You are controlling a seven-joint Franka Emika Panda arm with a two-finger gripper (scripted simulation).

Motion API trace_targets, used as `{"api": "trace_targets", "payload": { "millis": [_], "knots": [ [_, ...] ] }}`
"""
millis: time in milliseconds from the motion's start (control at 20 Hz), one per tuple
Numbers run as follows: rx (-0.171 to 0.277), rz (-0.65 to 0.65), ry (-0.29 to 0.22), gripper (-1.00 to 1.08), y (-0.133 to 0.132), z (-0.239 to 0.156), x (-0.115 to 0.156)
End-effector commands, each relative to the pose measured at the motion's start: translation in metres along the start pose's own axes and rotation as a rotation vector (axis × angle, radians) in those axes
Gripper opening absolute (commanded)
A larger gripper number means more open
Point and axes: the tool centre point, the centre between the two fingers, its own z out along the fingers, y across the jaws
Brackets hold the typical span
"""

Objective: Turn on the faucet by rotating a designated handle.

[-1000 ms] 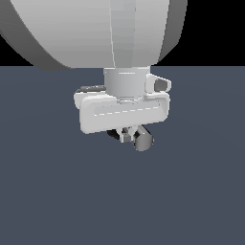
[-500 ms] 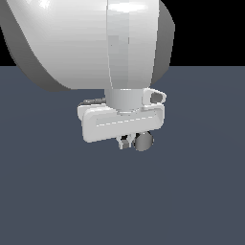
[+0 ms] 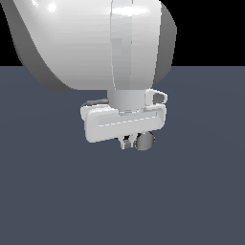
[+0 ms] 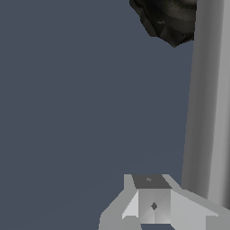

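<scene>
Gripper (image 3: 128,141) sits just beside the chrome handle (image 4: 207,103) (black faucet base (image 4: 168,18) beyond); finger opening cannot be determined.

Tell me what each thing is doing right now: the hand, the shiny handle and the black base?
hand: low over the floor, close beside the handle; open or shut can't be told.
handle: shiny bar, not gripped in the wrist view.
black base: at the far end of the handle, untouched.
</scene>
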Motion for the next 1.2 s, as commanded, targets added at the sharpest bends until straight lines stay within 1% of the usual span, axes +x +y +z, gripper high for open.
{"api": "trace_targets", "payload": {
  "millis": [0,1150],
  "knots": [
    [-0.004,0.01,0.005,-1.0,0.017,0.0,0.002],
    [-0.004,0.01,0.005,-1.0,0.116,-0.001,0.009]
  ]
}}
